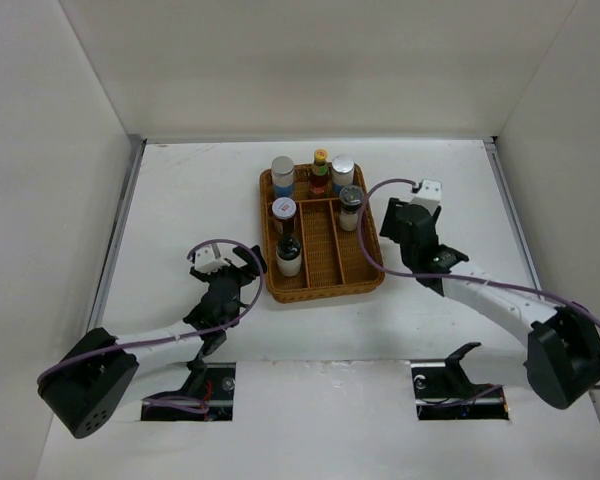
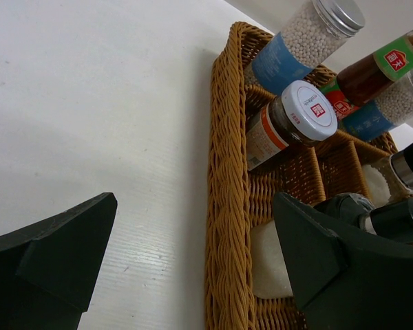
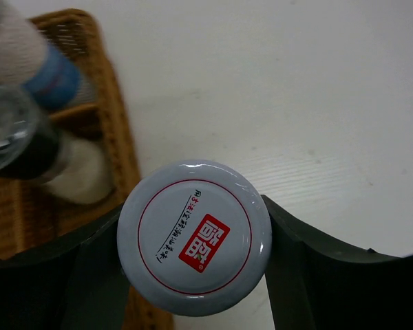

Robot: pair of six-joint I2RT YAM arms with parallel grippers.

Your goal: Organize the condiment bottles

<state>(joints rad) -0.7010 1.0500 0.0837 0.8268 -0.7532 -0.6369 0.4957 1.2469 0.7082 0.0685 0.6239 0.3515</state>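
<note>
R gripper [image 3: 193,249] was clamped on a white-lidded jar [image 3: 195,230] w/ red logo, fingers snug on both sides, at the wicker tray's [image 3: 117,148] right rim, over white table [image 3: 316,96]. L gripper [image 2: 193,258] was spread wide, holding nothing, fingers beside tray's left wall. In tray, back row: blue-label shaker [image 1: 283,174], yellow-capped sauce bottle [image 1: 320,168], 2nd shaker [image 1: 342,174]. Black-capped jar [image 1: 351,206] sat right; another white-lid jar [image 1: 284,213] left.
</note>
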